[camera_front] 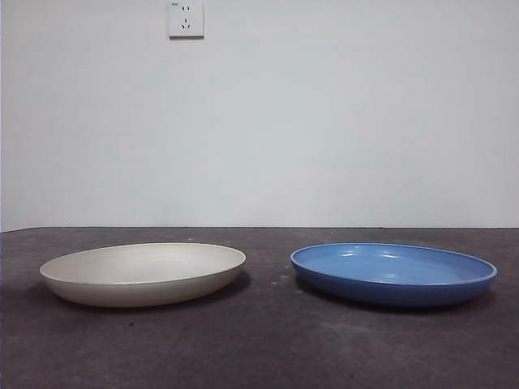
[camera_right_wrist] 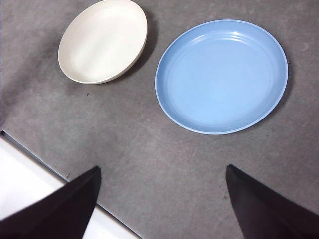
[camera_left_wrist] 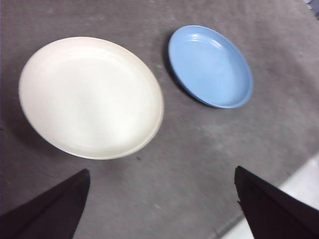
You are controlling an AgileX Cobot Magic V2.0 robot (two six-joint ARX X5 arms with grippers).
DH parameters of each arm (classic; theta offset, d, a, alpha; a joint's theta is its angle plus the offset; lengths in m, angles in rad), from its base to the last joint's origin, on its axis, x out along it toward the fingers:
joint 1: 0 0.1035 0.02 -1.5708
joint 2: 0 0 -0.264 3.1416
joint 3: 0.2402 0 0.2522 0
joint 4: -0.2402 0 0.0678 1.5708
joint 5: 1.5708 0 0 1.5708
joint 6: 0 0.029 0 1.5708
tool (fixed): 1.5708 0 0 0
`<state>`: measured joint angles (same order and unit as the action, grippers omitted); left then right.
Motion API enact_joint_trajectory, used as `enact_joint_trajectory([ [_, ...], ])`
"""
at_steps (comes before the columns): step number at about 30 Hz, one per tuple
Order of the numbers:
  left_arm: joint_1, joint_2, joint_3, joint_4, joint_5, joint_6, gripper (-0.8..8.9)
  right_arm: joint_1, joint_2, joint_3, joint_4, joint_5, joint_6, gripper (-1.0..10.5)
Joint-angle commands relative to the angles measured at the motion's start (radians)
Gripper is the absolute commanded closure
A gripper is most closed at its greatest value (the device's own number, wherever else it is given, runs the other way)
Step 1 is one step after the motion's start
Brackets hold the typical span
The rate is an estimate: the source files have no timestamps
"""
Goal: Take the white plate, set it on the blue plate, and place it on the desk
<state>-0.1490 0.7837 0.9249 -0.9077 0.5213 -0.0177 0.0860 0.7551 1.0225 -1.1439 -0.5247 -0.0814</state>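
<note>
White plate [camera_front: 143,274] and blue plate [camera_front: 393,273] both sit flat on the desk [camera_front: 268,348], and that desk is the biggest thing in the room from where I stand: a broad dark grey-brown top, rough and mottled, running back to a plain pale wall [camera_front: 324,121]. From the front the two plates lie side by side, the cream-white one toward the left of the view and the blue one toward the right, near each other but apart, with a strip of bare desk between them. They look about the same size, both wide and shallow, both right way up with nothing in them. The white one is matte with a plain smooth rim; the blue one is glossy and catches the light along a thinner, paler rim. Neither arm shows in the front view. The left gripper [camera_left_wrist: 159,199] hangs above the desk with its two black jaws spread wide and nothing between them, the white plate lying closer to it than the blue. The right gripper [camera_right_wrist: 162,199] is likewise up in the air, jaws parted and holding nothing, with the blue plate the closer of the two. A small white wall socket [camera_front: 186,19] sits high on the wall
</note>
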Motion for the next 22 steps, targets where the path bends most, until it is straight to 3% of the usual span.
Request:
enact_joint_trajectory([
  [1,-0.002,0.046,0.025,0.055,-0.046,-0.029,3.45,0.005,0.008,0.020,0.006,-0.006,0.005,5.4],
  [5,-0.002,0.146,0.057,0.112,-0.114,-0.048,3.45,0.005,0.008,0.020,0.006,-0.006,0.005,5.4],
  [13,-0.002,0.419,0.192,0.147,-0.145,-0.046,3.45,0.005,0.008,0.020,0.006,-0.006,0.005,5.4],
  [17,-0.002,0.549,0.257,0.146,-0.206,-0.031,3.45,0.005,0.008,0.020,0.006,-0.006,0.004,5.4],
  [22,-0.001,0.680,0.291,0.146,-0.208,-0.004,3.45,0.005,0.008,0.020,0.006,-0.006,0.004,5.4],
])
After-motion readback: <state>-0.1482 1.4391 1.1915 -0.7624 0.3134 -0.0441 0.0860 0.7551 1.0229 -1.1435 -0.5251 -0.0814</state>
